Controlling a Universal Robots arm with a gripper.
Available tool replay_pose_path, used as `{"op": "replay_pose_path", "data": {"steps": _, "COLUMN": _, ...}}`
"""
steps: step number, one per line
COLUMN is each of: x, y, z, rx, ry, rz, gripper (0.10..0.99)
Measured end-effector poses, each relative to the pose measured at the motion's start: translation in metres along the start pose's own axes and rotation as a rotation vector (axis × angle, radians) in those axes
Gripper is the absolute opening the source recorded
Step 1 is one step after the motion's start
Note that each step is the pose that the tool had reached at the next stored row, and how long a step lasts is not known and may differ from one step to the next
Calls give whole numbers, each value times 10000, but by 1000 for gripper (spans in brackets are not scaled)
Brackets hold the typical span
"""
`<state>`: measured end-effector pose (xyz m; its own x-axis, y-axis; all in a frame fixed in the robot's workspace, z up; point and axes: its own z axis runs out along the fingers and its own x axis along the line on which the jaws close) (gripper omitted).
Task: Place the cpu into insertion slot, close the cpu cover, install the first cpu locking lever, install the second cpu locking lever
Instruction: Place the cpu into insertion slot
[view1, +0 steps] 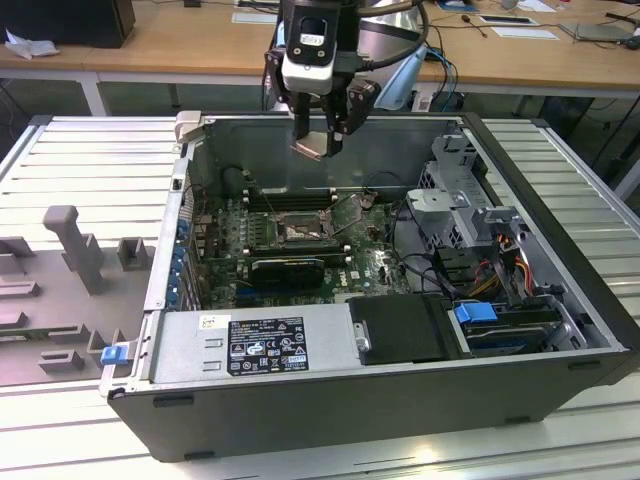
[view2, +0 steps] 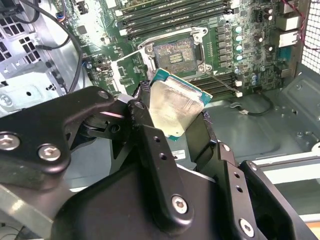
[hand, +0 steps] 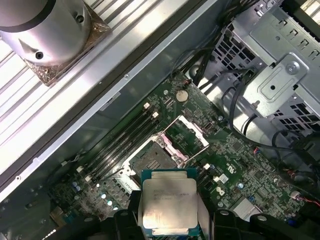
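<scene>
My gripper (view1: 318, 140) hangs above the open computer case, shut on the cpu (view1: 311, 147), a flat square chip with a pale metal face. In both wrist views the black fingers (view2: 145, 107) clamp the cpu (view2: 175, 107) by two opposite edges, tilted. The insertion slot (view1: 300, 230) lies on the green motherboard (view1: 375, 262) well below the chip, its brownish centre (view2: 175, 52) bare. In the first wrist view the cpu (hand: 169, 202) sits just short of the insertion slot (hand: 152, 159), and the cpu cover (hand: 192, 130) stands swung open beside the slot.
Long black memory slots (view1: 285, 198) flank the socket. A black card (view1: 288, 266) lies in front of it, a power supply (view1: 250, 340) along the near wall. A metal drive cage (view1: 460, 190) and cables fill the exterior view's right. Grey fixtures (view1: 75, 245) stand outside on the slatted table.
</scene>
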<state>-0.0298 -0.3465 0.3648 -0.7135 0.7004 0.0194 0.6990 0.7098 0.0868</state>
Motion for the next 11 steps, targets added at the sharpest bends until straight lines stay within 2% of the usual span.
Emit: {"op": "replay_pose_path", "data": {"steps": 11, "x": 0, "y": 0, "z": 1, "rx": -13, "ry": -60, "rz": 688, "gripper": 525}}
